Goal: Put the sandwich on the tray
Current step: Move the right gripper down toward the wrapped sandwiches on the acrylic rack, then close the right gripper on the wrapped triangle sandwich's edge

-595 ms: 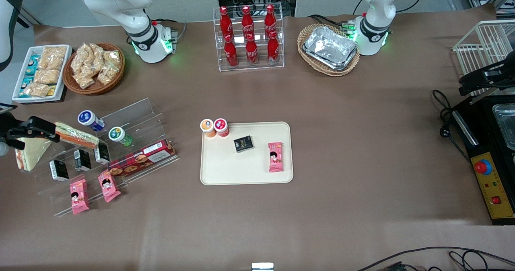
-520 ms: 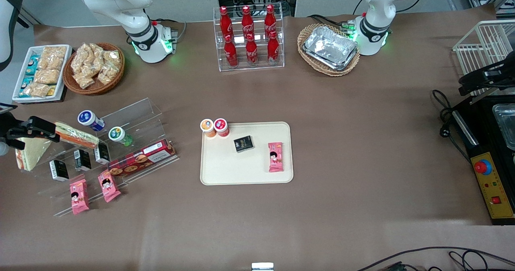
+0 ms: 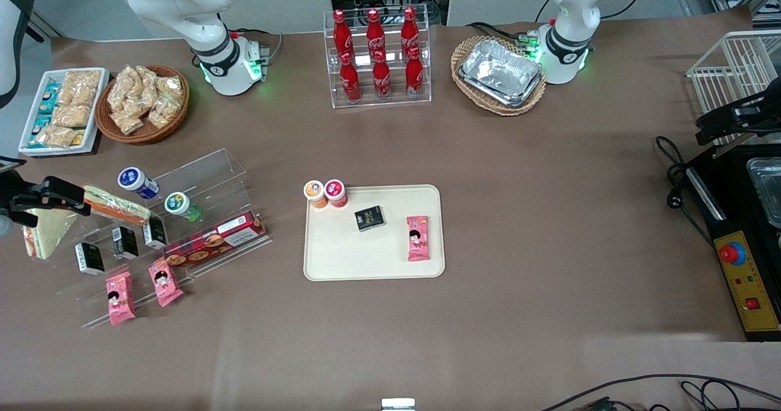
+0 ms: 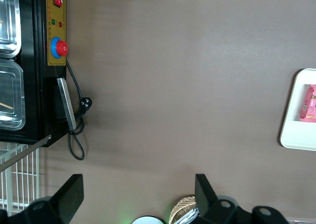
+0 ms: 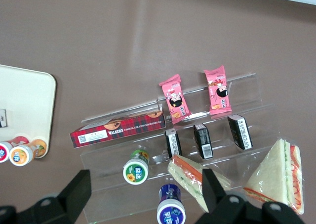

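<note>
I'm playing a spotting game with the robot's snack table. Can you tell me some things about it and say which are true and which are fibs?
1. The gripper hovers above the sandwiches, open. True.
2. A sandwich already lies on the tray. False: both sandwiches are at the clear shelf.
3. A pink snack packet lies on the tray. True.
4. The bottle rack holds green bottles. False: they are red.
</note>
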